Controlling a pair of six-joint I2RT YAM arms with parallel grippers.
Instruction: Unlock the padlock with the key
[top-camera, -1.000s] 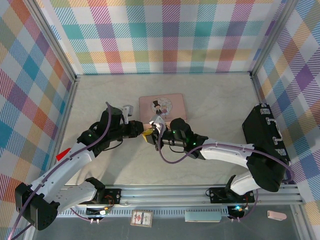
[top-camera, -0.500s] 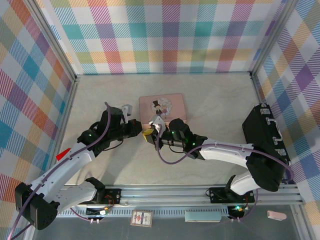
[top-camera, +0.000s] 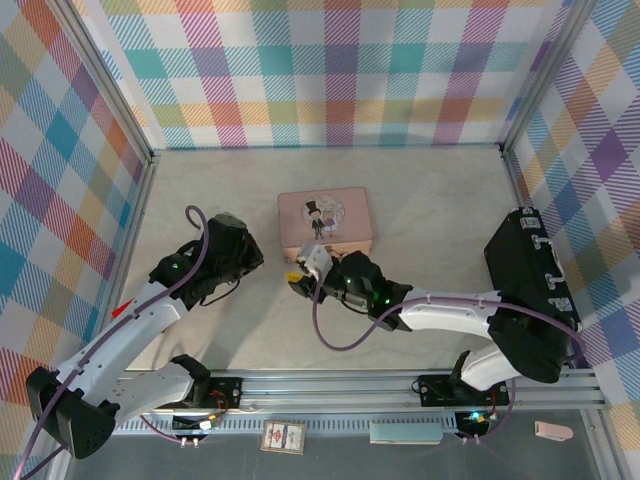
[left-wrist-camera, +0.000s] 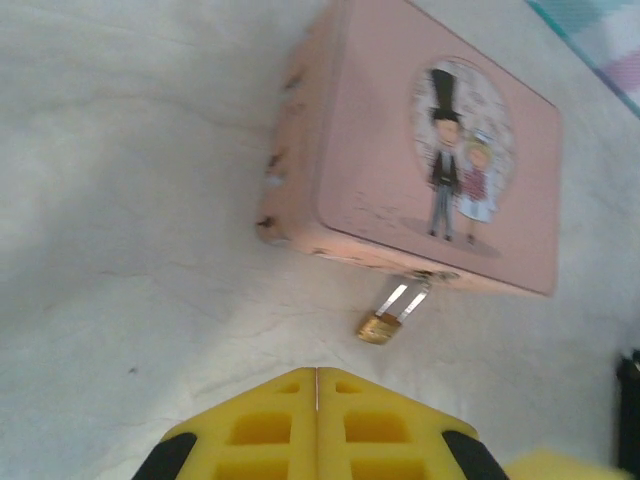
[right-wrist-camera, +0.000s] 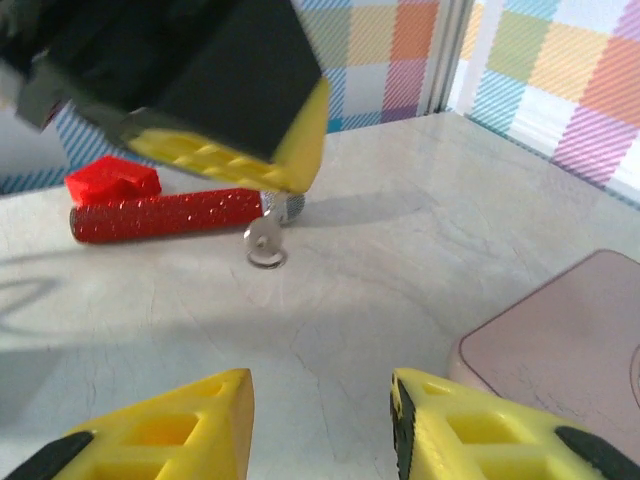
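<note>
The small brass padlock (left-wrist-camera: 378, 326) hangs by its silvery shackle from the clasp of the pink tin (left-wrist-camera: 400, 160) and lies on the table. My left gripper (left-wrist-camera: 317, 372) is shut, a short way back from the padlock. In the right wrist view the left gripper (right-wrist-camera: 290, 185) hovers over the table. The tiny grey key (right-wrist-camera: 265, 240) dangles from its tips, head down well above the surface. My right gripper (right-wrist-camera: 320, 400) is open with nothing between its fingers (right-wrist-camera: 190, 425), beside the tin's corner (right-wrist-camera: 570, 330). From above, the right gripper (top-camera: 296, 277) sits at the tin's front left corner and the left gripper (top-camera: 250, 258) to its left.
A black case (top-camera: 530, 290) stands against the right wall. A red rod (right-wrist-camera: 165, 215) and a red block (right-wrist-camera: 110, 180) lie behind the left gripper. Checked walls enclose the table (top-camera: 430, 200), with bare room at the back and far left.
My left gripper has pulled back to the left, away from the padlock. My right gripper has opened, let go of the key and shifted slightly toward the near edge.
</note>
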